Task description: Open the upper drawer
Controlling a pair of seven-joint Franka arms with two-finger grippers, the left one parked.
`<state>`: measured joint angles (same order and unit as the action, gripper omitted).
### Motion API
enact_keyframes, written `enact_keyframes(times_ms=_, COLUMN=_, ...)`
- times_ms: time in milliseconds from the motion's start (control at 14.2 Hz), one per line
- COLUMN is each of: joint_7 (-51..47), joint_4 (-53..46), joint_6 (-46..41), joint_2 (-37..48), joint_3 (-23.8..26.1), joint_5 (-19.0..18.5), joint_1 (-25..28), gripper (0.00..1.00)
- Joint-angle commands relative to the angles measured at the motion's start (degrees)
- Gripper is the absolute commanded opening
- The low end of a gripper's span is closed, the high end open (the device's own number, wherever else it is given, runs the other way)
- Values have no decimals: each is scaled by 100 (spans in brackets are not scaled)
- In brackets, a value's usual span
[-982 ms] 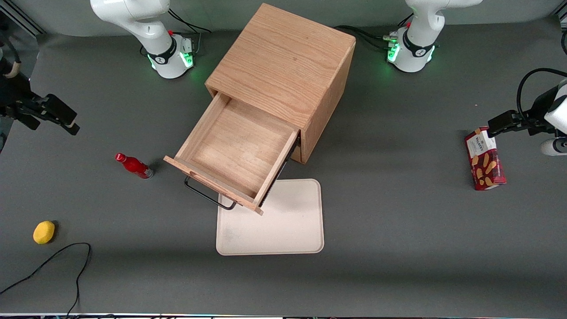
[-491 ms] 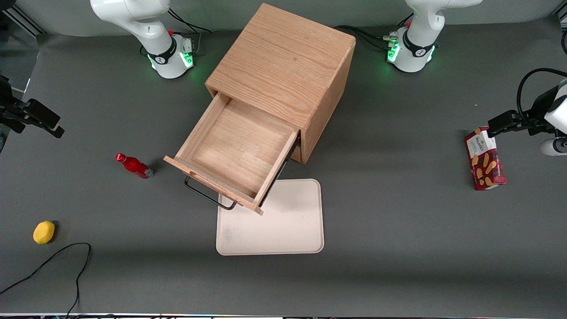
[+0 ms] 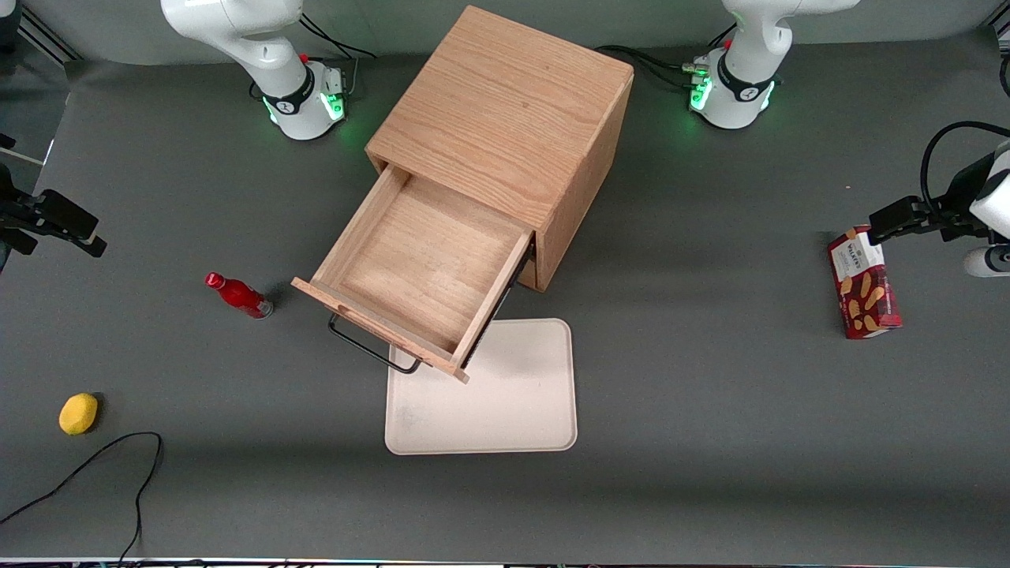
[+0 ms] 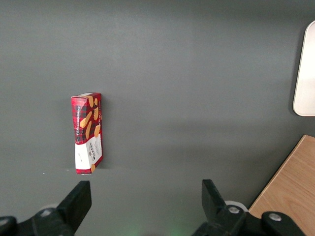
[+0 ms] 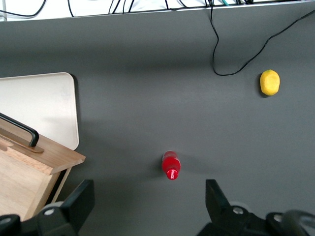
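Observation:
The oak cabinet (image 3: 505, 118) stands mid-table with its upper drawer (image 3: 418, 268) pulled far out, its tray bare inside. The drawer's thin black bar handle (image 3: 371, 347) hangs over the cream tray. The lower drawer is hidden beneath it. My gripper (image 3: 72, 229) hovers at the working arm's end of the table, well away from the drawer, open and holding nothing. In the right wrist view the gripper (image 5: 148, 194) looks down on the table, with the drawer's front corner (image 5: 44, 160) and handle (image 5: 22, 129) beside it.
A red bottle (image 3: 237, 294) stands between my gripper and the drawer. A yellow lemon (image 3: 78, 413) and a black cable (image 3: 95, 465) lie nearer the front camera. A cream tray (image 3: 513, 402) lies in front of the cabinet. A red biscuit box (image 3: 863, 284) lies toward the parked arm's end.
My gripper has drawn farther away from the drawer toward the working arm's end of the table. The drawer stays pulled out as before.

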<state>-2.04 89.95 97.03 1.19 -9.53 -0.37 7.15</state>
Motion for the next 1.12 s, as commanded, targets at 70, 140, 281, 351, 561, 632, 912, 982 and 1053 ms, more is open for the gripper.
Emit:
enact_keyframes(times_ms=70, joint_7=169, joint_4=14, joint_6=80, joint_2=39, joint_3=-23, joint_5=107, joint_1=15, gripper=100)
enact_keyframes(times_ms=140, joint_7=169, joint_4=-4, joint_6=88, joint_2=39, joint_3=12, joint_5=107, joint_1=-3, gripper=100)
enact_keyframes(times_ms=281, joint_7=143, joint_4=-47, joint_6=54, joint_2=83, joint_3=282, joint_5=107, joint_1=-186, gripper=100)
enact_keyframes(times_ms=351, joint_7=116, joint_4=-30, joint_6=18, joint_2=92, joint_3=328, joint_5=107, joint_1=-196, gripper=100)
enact_keyframes(times_ms=561, joint_7=186, joint_4=40, joint_6=9, joint_2=57, joint_3=241, joint_5=99, joint_1=-117, gripper=100)
enact_keyframes(times_ms=632, joint_7=195, joint_4=40, joint_6=9, joint_2=31, joint_3=84, joint_5=99, joint_1=48, gripper=100)
enact_keyframes(times_ms=912, joint_7=178, joint_4=-12, joint_6=9, joint_2=5, joint_3=178, joint_5=99, joint_1=-124, gripper=100)
enact_keyframes(times_ms=982, joint_7=186, joint_4=-21, joint_6=-43, joint_2=-4, joint_3=283, joint_5=99, joint_1=-222, gripper=100)
enact_keyframes(times_ms=1053, joint_7=186, joint_4=-21, joint_6=-139, joint_2=-4, joint_3=285, joint_5=99, joint_1=-222, gripper=100)
